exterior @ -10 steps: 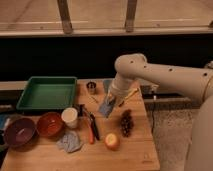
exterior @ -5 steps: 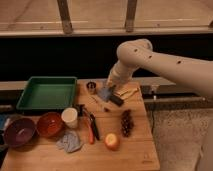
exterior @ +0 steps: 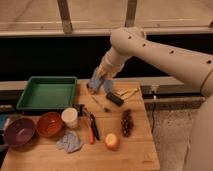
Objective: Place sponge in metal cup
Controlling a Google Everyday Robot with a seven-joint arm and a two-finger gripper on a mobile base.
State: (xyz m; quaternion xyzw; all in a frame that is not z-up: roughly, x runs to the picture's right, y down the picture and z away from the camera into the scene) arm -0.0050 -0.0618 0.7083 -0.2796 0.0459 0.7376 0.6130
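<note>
— Where are you over the table (exterior: 142, 150)?
— My arm (exterior: 165, 50) reaches in from the right to the far edge, just right of the green tray (exterior: 47, 92). My gripper (exterior: 100, 79) is clamped together on the sponge (exterior: 95, 81), which hangs in the air.
— And the metal cup (exterior: 90, 90)?
— Just below the sponge, mostly hidden by it.
— What could spoil it?
— The sponge looks wider than the cup's mouth. If I let go off-centre, it may catch the rim and fall onto the table. If I push down too hard, I could tip the cup toward the tray.
</note>
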